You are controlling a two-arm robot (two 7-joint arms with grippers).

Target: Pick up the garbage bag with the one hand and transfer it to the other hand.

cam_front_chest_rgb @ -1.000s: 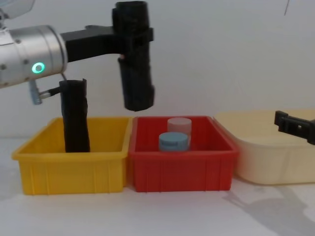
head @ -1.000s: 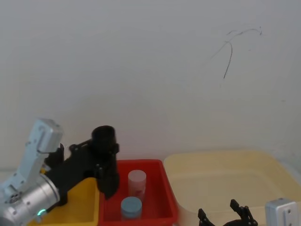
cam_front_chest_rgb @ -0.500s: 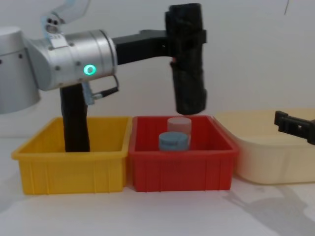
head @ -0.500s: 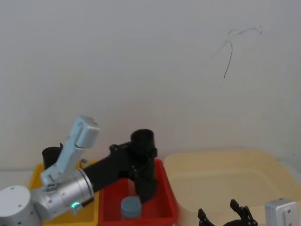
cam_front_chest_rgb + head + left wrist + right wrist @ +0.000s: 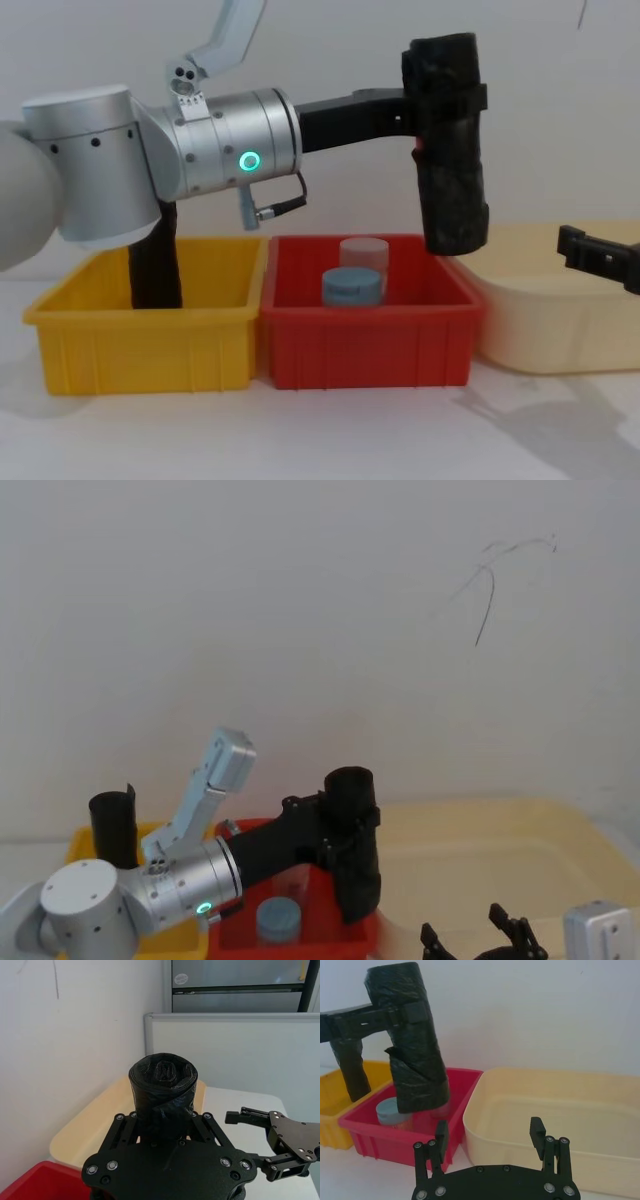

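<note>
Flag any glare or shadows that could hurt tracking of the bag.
Chest view: soft shadows on the table under the cream tub; the green ring light behind the left gripper glows, no flare. Right wrist view: mild sheen on the garbage bag, wrinkles readable. Head view: wall evenly lit.

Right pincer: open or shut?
Open: the right pincer has its fingers spread wide, nothing between them; the bag is held by the left pincer.
</note>
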